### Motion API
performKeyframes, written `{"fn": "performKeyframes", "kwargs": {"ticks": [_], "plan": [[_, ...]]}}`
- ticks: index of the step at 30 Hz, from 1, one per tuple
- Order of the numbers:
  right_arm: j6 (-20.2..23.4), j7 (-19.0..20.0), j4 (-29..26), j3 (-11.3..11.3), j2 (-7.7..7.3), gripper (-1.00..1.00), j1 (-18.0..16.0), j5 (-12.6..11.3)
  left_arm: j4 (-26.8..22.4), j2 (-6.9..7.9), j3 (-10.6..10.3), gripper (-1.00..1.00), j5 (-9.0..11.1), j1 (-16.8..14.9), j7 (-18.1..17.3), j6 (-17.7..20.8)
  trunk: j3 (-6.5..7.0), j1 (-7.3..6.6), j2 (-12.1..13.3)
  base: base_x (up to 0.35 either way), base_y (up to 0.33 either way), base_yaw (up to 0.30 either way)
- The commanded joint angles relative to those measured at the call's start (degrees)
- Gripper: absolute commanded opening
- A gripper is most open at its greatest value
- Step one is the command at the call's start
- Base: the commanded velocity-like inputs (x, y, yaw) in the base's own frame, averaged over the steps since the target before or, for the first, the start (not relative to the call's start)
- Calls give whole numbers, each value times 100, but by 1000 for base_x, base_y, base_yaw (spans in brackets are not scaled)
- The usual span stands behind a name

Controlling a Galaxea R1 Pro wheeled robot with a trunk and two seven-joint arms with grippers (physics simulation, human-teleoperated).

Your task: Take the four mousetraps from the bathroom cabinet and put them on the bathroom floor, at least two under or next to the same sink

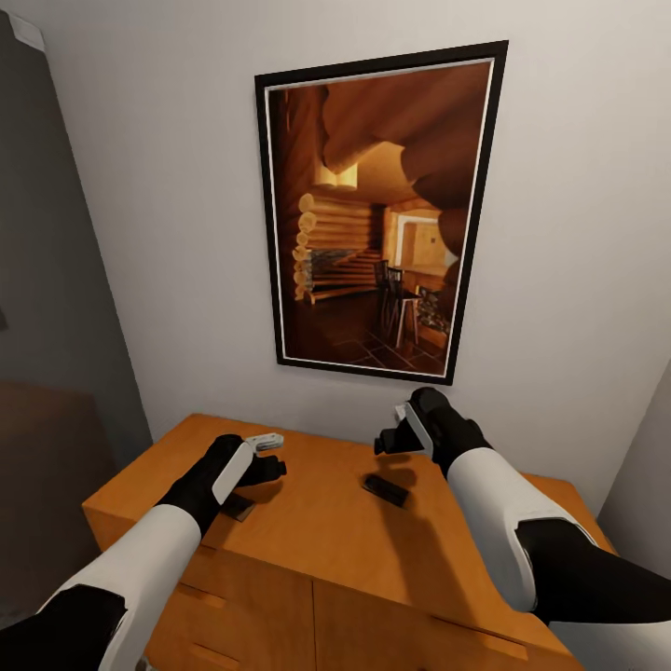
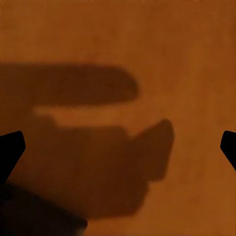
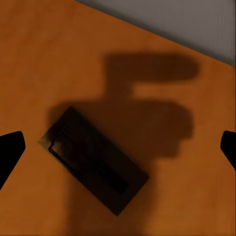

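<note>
Orange-brown cabinet [image 1: 317, 522] top carries a mousetrap [image 3: 93, 160] at six o'clock beneath my right gripper [image 1: 396, 438], jaws wide, so I should descend squarely, perhaps turning to match its slanted board.

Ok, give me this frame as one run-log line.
stage: reaching over cabinet top | left gripper: open, above bare wood | right gripper: open, above mousetrap | second mousetrap beside left arm | nothing held

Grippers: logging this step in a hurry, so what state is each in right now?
Left gripper: open, empty, above the cabinet.
Right gripper: open, empty, above a mousetrap.
</note>
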Motion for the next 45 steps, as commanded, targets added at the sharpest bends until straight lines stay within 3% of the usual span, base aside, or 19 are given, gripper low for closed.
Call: {"fn": "performKeyframes", "kwargs": {"ticks": [1,21,27,33,40,45], "plan": [[22,44,-7,1,-12,100,-4,57,-7,3,-22,100,60,-5,53,13,-9,1,-6,0,0,0],[-111,33,56,-6,-113,100,-4,65,-4,-5,-25,100,65,-4,62,12,-9,1,-6,0,0,0],[-127,59,75,1,-244,100,-4,40,0,0,-33,100,66,-5,62,14,-9,1,-6,0,0,0],[-57,111,79,171,-410,100,-4,28,1,-2,-31,100,70,-5,62,12,-9,1,-6,0,0,0],[117,570,72,491,-620,100,-4,22,0,-11,-37,100,66,-5,62,7,-9,1,-6,0,0,0],[119,757,71,565,-655,100,-4,29,-9,-14,-38,100,55,-6,63,4,-9,1,-6,0,0,0]]}}
